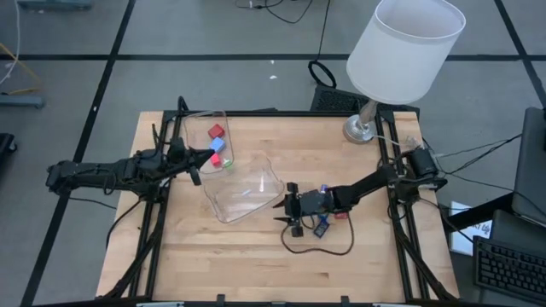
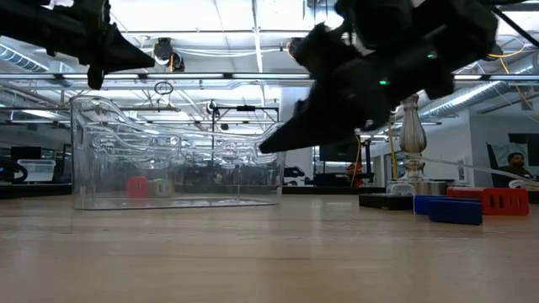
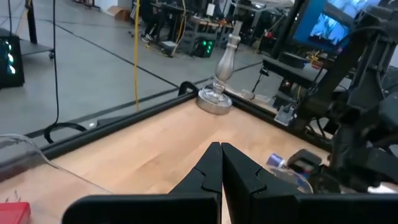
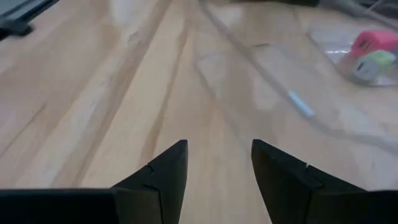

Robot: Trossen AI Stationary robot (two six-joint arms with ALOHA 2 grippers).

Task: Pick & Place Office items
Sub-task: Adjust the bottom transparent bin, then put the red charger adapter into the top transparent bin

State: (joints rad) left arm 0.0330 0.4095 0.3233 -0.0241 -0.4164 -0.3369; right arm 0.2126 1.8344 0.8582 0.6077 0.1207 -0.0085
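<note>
red cube [image 1: 216, 131], blue cube [image 1: 218, 145], white lampshade [image 1: 405, 47]

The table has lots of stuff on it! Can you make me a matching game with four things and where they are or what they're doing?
Things:
1. left gripper
2. right gripper
3. lamp
4. red cube

Places or states:
A. inside a clear container
B. shut
C. open, nothing between its fingers
D. standing at the table's back right corner

Pairs: 1-B, 2-C, 3-D, 4-A
</note>
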